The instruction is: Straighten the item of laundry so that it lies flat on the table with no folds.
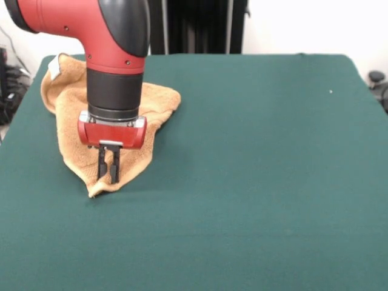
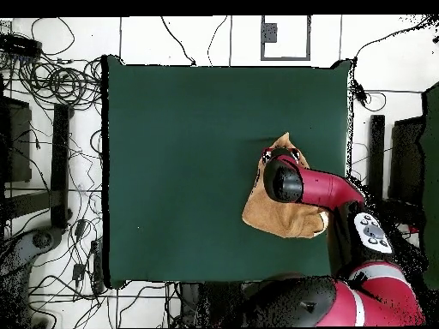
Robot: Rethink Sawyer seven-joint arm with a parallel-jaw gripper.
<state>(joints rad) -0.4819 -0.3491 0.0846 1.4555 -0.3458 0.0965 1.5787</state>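
Orange-tan terry towel (image 1: 73, 100) (image 2: 273, 214) — crumpled, folded over itself, not flat. In the front view, bunched toward the far left corner of the table (image 1: 254, 182) (image 2: 189, 171), narrowing to a point toward the near side, a pale tag or edge showing at the far-left tip. In the overhead view, a rough triangle close to the right edge of the table, partly hidden under the arm. Dark green, felt-like, plain tabletop — much larger than the towel.

Nothing readable anywhere here, no labels, brands or numbers on anything in either view as far as I can tell.
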